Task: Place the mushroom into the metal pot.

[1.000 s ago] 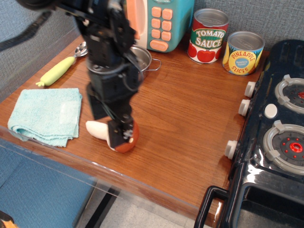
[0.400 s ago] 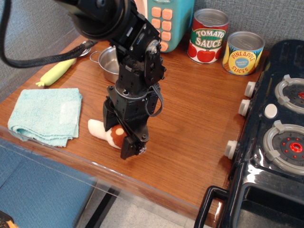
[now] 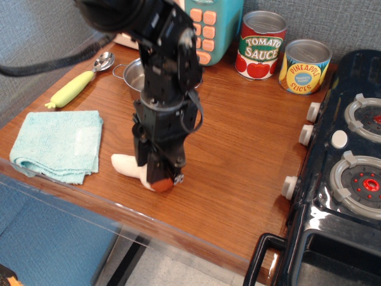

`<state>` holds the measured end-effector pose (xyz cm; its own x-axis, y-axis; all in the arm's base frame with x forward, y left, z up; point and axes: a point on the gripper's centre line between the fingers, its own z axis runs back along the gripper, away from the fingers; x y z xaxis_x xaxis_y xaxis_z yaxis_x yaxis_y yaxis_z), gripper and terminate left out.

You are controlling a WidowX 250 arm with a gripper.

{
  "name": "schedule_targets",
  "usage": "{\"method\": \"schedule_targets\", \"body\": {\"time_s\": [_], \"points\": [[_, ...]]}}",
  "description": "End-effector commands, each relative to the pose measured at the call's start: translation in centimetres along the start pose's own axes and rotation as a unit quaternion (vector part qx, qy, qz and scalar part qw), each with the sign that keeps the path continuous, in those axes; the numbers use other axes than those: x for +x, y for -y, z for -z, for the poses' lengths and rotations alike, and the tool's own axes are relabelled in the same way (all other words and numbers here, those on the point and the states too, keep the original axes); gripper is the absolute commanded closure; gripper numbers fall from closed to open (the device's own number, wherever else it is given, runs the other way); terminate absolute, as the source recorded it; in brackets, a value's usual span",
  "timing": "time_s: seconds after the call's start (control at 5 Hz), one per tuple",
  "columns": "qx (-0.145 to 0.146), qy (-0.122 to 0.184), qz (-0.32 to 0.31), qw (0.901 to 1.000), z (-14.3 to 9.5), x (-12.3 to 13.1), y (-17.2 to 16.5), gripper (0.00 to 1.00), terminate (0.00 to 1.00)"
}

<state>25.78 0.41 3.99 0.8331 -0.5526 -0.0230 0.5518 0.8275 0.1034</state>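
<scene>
The mushroom lies on its side near the table's front edge. Its white stem (image 3: 125, 164) points left and a sliver of its reddish-brown cap (image 3: 162, 185) shows under the arm. My gripper (image 3: 161, 176) is down over the cap with a black finger on either side. The fingers hide most of the cap, so I cannot tell whether they press on it. The mushroom rests on the wood. The metal pot (image 3: 132, 74) stands at the back behind the arm, which partly hides it; its left wire handle shows.
A yellow-green-handled spoon (image 3: 78, 85) lies at the back left. A folded light-blue towel (image 3: 57, 143) lies left of the mushroom. A tomato sauce can (image 3: 261, 45) and a pineapple can (image 3: 305, 66) stand at the back right. A black toy stove (image 3: 351, 167) fills the right side, and a teal keypad toy (image 3: 208, 27) stands behind the pot.
My arm has swung and turned at the wrist above the mushroom, then come down lower over the cap. The pot's left side has come into view. The mushroom has barely shifted.
</scene>
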Motion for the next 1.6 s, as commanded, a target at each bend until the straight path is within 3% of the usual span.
{"method": "schedule_targets", "body": {"time_s": [0.0, 0.4, 0.8, 1.0, 1.2, 1.4], "points": [[-0.006, 0.044, -0.008, 0.9990, -4.6, 2.2, -3.5, 1.00, 0.00], [-0.008, 0.078, -0.042, 0.9960, -7.6, 5.4, -8.6, 1.00, 0.00], [-0.010, 0.071, -0.116, 0.9907, -6.4, 8.1, -16.7, 1.00, 0.00], [-0.014, 0.058, -0.122, 0.9908, -5.4, 8.2, -17.5, 1.00, 0.00], [-0.005, 0.059, -0.114, 0.9917, -5.4, 8.0, -16.6, 0.00, 0.00], [0.014, 0.067, -0.105, 0.9921, -6.0, 7.5, -16.0, 0.00, 0.00]]}}
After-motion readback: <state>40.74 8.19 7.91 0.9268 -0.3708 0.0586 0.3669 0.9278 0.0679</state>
